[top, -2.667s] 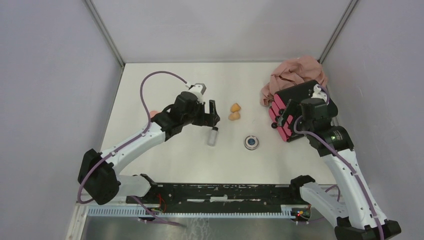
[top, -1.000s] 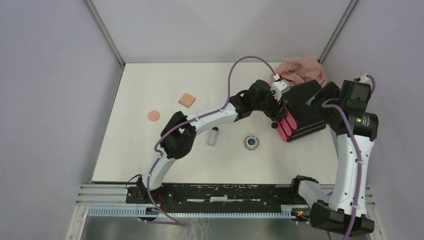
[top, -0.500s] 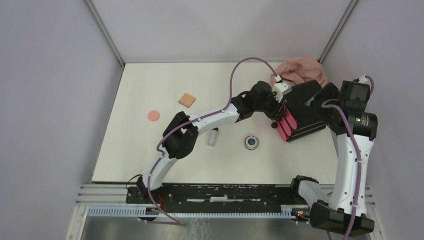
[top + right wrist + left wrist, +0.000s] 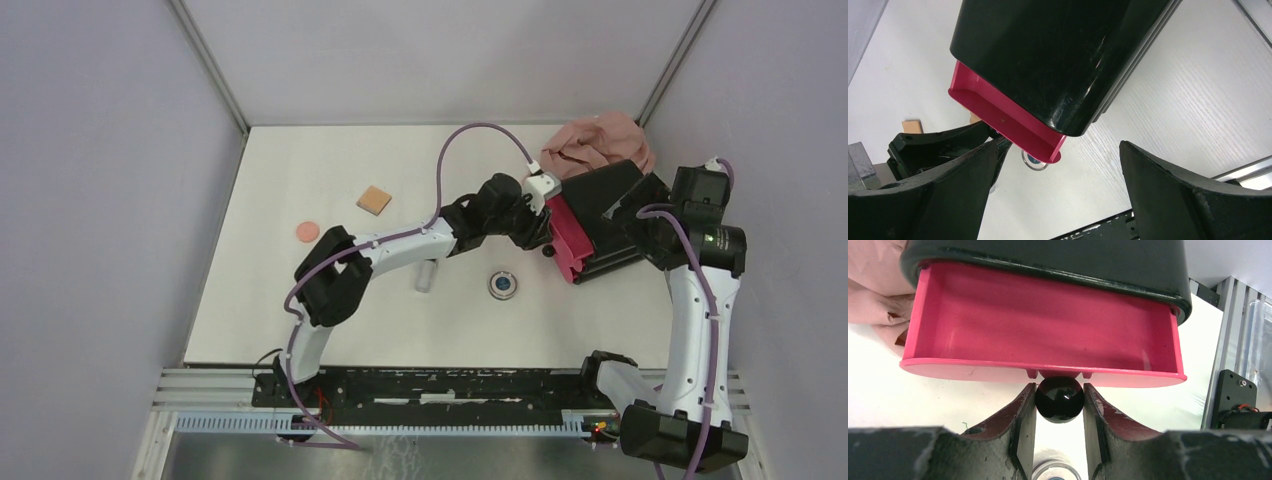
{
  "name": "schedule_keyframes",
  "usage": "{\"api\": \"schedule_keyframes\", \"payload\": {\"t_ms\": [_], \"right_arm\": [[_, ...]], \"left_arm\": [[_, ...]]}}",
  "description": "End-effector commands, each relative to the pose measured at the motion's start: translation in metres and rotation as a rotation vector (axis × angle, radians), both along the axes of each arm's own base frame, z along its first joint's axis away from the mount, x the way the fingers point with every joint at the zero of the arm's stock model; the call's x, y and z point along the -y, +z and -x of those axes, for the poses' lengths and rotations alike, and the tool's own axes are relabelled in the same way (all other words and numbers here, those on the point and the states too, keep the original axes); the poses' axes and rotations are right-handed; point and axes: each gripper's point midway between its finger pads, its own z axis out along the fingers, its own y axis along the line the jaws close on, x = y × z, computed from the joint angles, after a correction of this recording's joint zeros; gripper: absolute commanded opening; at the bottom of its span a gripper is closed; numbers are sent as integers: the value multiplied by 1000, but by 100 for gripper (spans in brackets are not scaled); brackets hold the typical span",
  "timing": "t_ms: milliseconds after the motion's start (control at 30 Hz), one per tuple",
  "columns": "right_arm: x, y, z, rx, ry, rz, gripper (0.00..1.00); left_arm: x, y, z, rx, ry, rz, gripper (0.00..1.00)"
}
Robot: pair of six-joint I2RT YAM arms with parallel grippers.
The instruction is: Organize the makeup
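Observation:
My left gripper (image 4: pixel 545 228) is shut on the black knob (image 4: pixel 1058 397) of a magenta drawer (image 4: pixel 1038 325). The drawer stands pulled out of the black box (image 4: pixel 610 215) and shows nothing inside. My right gripper (image 4: pixel 1058 145) is open wide above the box's right end, fingers clear of it. Makeup lies on the table: a tan square pad (image 4: pixel 374 200), a round salmon puff (image 4: pixel 307 232), a clear vial (image 4: pixel 427 275) partly under my left arm, and a round silver compact (image 4: pixel 503 285).
A pinkish-beige cloth (image 4: pixel 598 140) is bunched behind the box at the back right. My left arm stretches across the table's middle. Grey walls close in the back and both sides, and a black rail (image 4: pixel 440 385) runs along the near edge.
My left gripper has closed on the knob and drawn the drawer out leftward from the box. The right arm has moved a short way rightward and risen a little.

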Motion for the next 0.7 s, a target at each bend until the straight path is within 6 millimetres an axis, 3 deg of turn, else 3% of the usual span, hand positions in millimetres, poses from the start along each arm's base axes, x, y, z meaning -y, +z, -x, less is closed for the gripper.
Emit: {"api": "schedule_keyframes", "payload": {"t_ms": [0, 467, 667], "right_arm": [[-3, 11, -7, 67, 14, -6, 99], [5, 19, 4, 75, -6, 54, 99], [3, 16, 3, 73, 1, 43, 99]], "left_arm": [[-6, 39, 5, 76, -16, 60, 3], [-40, 9, 15, 71, 12, -54, 3], [-50, 14, 14, 87, 55, -37, 3]]}}
